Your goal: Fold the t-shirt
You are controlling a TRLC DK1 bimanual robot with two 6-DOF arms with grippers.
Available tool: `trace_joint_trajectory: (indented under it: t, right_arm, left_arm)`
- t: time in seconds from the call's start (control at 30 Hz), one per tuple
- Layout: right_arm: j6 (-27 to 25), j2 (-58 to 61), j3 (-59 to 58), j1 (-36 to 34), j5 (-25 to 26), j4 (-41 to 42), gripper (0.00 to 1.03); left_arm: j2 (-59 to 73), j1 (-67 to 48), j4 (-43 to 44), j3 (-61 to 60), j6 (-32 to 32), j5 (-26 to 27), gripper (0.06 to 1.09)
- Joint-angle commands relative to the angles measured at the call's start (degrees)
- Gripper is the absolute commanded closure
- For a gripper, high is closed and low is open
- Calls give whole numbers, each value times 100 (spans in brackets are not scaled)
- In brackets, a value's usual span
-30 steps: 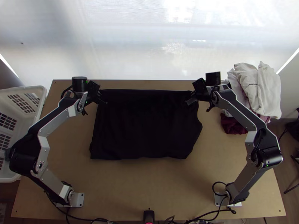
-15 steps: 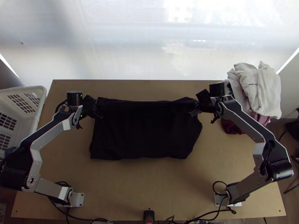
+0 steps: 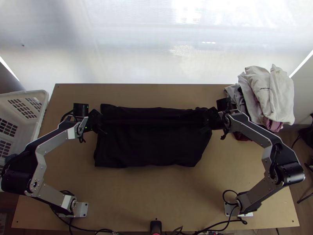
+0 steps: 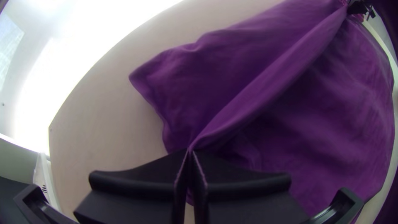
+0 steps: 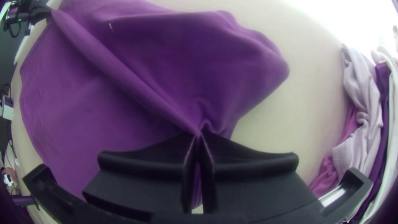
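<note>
While the left gripper (image 4: 190,151) and right gripper (image 5: 199,133) clamp their fingers on the t-shirt (image 3: 150,147), ridged between them and spread over the worktop (image 3: 156,190), the fold looks partly made, with laying over and smoothing seemingly left.

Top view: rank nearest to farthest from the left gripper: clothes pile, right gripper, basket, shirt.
1. Shirt: pinched in the left gripper
2. Basket: at the table's left edge
3. Right gripper: across the shirt
4. Clothes pile: far right
</note>
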Motion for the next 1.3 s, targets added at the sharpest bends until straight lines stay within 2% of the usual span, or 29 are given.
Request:
trace_joint_trajectory:
  t: [0.0,0.47,0.5,0.53,0.57,0.7,0.8,0.97,1.27]
  right_arm:
    - [0,311,-116,231,7,-196,100]
    - [9,645,87,530,16,-644,100]
    - [9,645,87,538,16,-662,93]
    - [61,627,87,538,43,-697,81]
    - [123,583,95,538,51,-750,70]
    - [246,425,122,512,78,-811,46]
    - [290,311,130,486,86,-829,34]
    - [351,117,183,494,157,-970,19]
    - [404,-568,271,433,271,-1137,6]
  left_arm:
    - [194,-273,-187,-34,5,35,98]
    - [466,-598,-450,247,-56,35,95]
    - [466,-607,-468,247,-65,26,91]
    - [422,-616,-477,239,-109,26,85]
    - [308,-598,-362,177,-144,35,72]
    - [167,-572,-248,186,-162,26,11]
    - [132,-581,-301,221,-197,17,10]
    - [-96,-686,-477,239,-241,8,10]
    - [-633,-256,-652,300,251,-18,10]
